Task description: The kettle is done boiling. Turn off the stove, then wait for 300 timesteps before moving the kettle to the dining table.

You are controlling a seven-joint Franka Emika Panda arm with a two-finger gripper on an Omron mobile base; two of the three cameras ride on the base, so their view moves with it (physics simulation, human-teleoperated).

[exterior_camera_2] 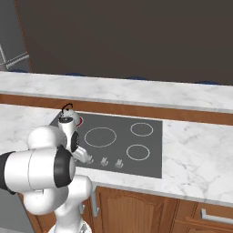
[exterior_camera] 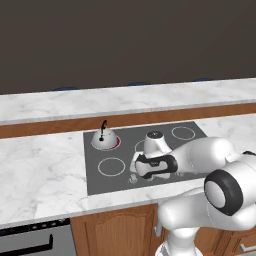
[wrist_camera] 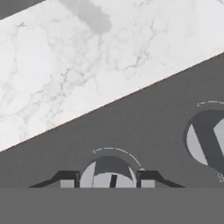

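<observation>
gripper [wrist_camera: 108, 178] low centre of hand view, fingers straddling a stove [exterior_camera: 125, 165] knob [wrist_camera: 108, 173], contact unclear | kettle [exterior_camera: 104, 138] upper left on red-glowing burner

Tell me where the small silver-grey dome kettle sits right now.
The small silver-grey dome kettle stands on the flat dark grey cooktop, on its far-left burner ringed in red; in the right base view it peeks out just behind the robot's arm.
</observation>
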